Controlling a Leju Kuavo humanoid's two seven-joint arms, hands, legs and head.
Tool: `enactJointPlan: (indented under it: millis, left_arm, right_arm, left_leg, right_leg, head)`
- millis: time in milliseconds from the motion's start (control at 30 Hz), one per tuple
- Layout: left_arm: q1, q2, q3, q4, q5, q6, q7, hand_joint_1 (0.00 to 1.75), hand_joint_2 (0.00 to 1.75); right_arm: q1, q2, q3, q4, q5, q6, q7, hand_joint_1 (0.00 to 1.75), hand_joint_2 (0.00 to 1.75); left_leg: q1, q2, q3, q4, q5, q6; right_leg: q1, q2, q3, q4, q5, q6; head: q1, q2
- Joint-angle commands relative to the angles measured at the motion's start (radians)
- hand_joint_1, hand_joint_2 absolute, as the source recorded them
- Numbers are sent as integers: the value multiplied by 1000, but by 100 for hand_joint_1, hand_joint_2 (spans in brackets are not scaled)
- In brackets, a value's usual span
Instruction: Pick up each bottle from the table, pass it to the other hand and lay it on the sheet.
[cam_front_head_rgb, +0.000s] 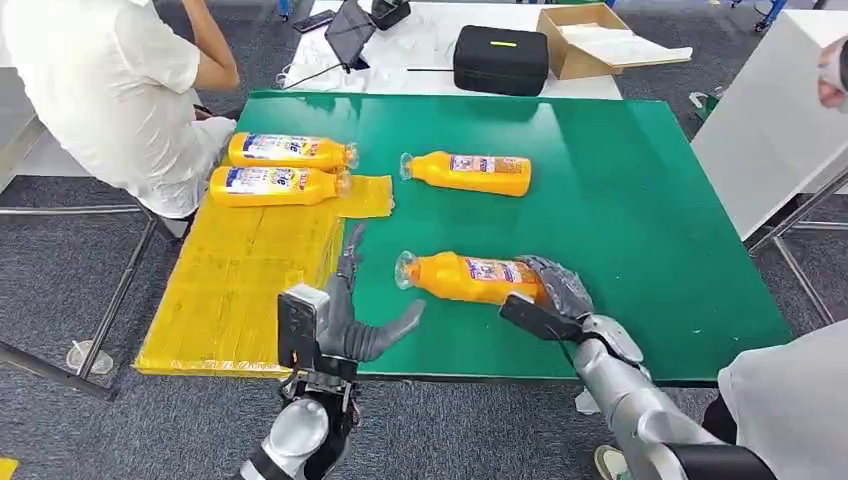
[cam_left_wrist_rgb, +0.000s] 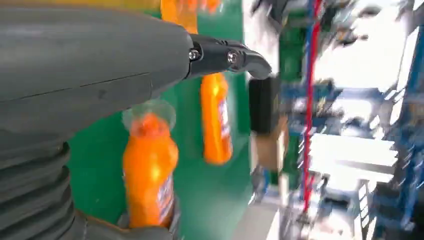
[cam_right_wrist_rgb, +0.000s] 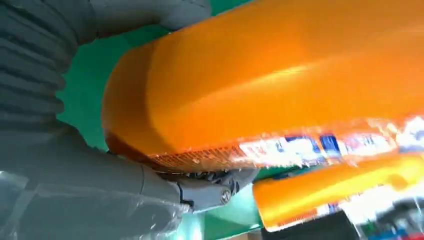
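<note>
Nearest me, an orange bottle (cam_front_head_rgb: 465, 277) (cam_left_wrist_rgb: 149, 170) (cam_right_wrist_rgb: 280, 85) is held up off the green table (cam_front_head_rgb: 650, 220) with its cap to the left. My right hand (cam_front_head_rgb: 555, 295) (cam_right_wrist_rgb: 90, 195) grips its base end, fingers over the top and thumb underneath. My left hand (cam_front_head_rgb: 350, 315) (cam_left_wrist_rgb: 100, 65) hangs open at the table's front edge, left of the bottle's cap, fingers spread and touching nothing. A second orange bottle (cam_front_head_rgb: 470, 172) (cam_left_wrist_rgb: 216, 120) (cam_right_wrist_rgb: 340, 187) lies farther back on the table. Two more bottles (cam_front_head_rgb: 290, 151) (cam_front_head_rgb: 275, 186) lie side by side at the far end of the yellow sheet (cam_front_head_rgb: 240, 280).
A person in white (cam_front_head_rgb: 120, 90) sits at the left, close to the sheet's far end. Another person's clothing (cam_front_head_rgb: 790, 400) shows at the lower right. A black case (cam_front_head_rgb: 500, 60) and a cardboard box (cam_front_head_rgb: 580, 40) stand behind the table, and a white cabinet (cam_front_head_rgb: 770, 120) to its right.
</note>
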Motion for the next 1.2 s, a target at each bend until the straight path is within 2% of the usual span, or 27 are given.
enactJointPlan:
  millis: [33,133,233,333,467,500,633,800,1000,1133,1200]
  left_arm:
    - [105,33,97,-80,120,56,-45,0,175]
    - [188,65,130,-155,194,46,-40,0,175]
    - [222,86,138,-176,258,7,-5,0,175]
    - [228,128,92,-157,298,-106,83,0,175]
    - [208,116,75,-115,307,-154,96,0,175]
    - [204,115,73,-113,303,-158,97,0,175]
    - [157,97,58,-87,230,-171,80,0,175]
    - [131,75,66,-49,217,-192,93,0,175]
    - [134,76,66,-49,217,-192,93,0,175]
    - [110,60,76,-42,219,-195,88,0,175]
    - [100,54,79,-52,221,-196,77,0,175]
  right_arm:
    - [179,116,-83,-251,-258,0,-56,175,175]
    - [320,139,5,-465,-392,-6,-38,175,175]
    - [398,138,91,-597,-462,-21,-10,175,175]
    - [437,134,196,-684,-484,-20,17,175,175]
    - [400,145,285,-660,-473,-17,45,175,175]
    - [392,142,299,-652,-474,-10,45,175,175]
    - [298,142,429,-527,-443,76,77,175,175]
    - [233,152,470,-433,-450,121,95,175,175]
    - [232,151,470,-432,-451,122,95,175,175]
    - [211,170,512,-404,-449,154,100,175,175]
    - [205,179,532,-385,-441,168,105,175,175]
  left_leg:
    - [1,3,1,-1,-1,-1]
    - [2,4,2,-2,-3,-1]
    - [2,3,-1,-1,-3,-1]
    - [1,1,-6,-1,-2,-1]
    - [1,4,-6,1,-5,-1]
    - [1,3,-11,0,-2,-1]
    - [1,2,-9,0,-2,-1]
    - [1,2,-12,0,0,-1]
    - [1,1,-10,-1,0,-1]
    - [1,0,-12,-1,1,-1]
    - [1,2,-8,1,-1,-1]
  right_leg:
    - [1,3,0,-1,0,-2]
    - [2,4,1,-2,-2,-3]
    - [1,3,-1,-1,-2,-2]
    - [0,1,-6,0,-3,-2]
    - [1,4,-7,1,-4,-3]
    - [0,3,-12,1,-2,-2]
    - [1,3,-10,1,-2,-2]
    - [0,2,-12,0,0,-1]
    - [0,1,-11,0,-1,-2]
    - [0,0,-12,0,-1,-1]
    - [1,1,-9,1,-2,-3]
  head:
    - [0,0]
    - [0,0]
    - [0,0]
    - [0,0]
    - [1,0]
    - [0,0]
    - [0,0]
    - [0,0]
    - [0,0]
    - [0,0]
    - [0,0]
